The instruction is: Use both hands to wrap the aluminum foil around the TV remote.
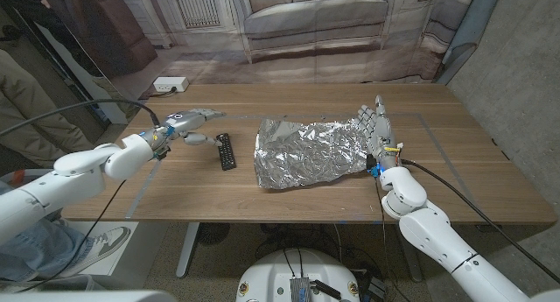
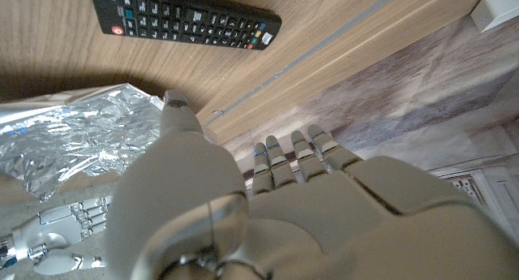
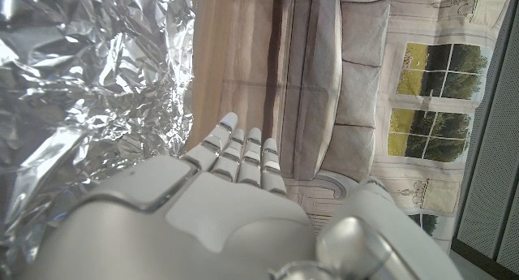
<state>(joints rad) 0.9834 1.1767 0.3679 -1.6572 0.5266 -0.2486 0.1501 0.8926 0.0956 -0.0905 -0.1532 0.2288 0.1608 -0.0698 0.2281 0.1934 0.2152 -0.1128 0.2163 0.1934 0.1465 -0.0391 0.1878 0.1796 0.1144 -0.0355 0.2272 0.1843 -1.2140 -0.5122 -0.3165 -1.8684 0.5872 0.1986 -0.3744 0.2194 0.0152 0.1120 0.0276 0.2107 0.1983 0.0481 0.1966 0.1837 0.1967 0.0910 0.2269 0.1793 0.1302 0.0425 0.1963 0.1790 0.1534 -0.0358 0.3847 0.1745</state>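
A black TV remote (image 1: 227, 151) lies on the wooden table (image 1: 289, 197), left of a crumpled sheet of aluminum foil (image 1: 311, 151). My left hand (image 1: 188, 127) hovers just left of the remote's far end with its fingers stretched out and the thumb apart, holding nothing. My right hand (image 1: 378, 127) hovers on its edge above the foil's right border, fingers straight and pointing away from me, gripping nothing. The left wrist view has the remote (image 2: 185, 20), the foil (image 2: 73, 138), my left hand (image 2: 243, 223) and my right hand (image 2: 57, 223). In the right wrist view the foil (image 3: 89, 93) lies beside my right hand (image 3: 235, 207).
A taped rectangle outlines the work area on the table. A white box (image 1: 169, 85) lies on the table at the far left corner. A person (image 1: 22, 83) stands at the picture's left edge. A backdrop printed with a sofa (image 1: 315, 22) hangs behind the table.
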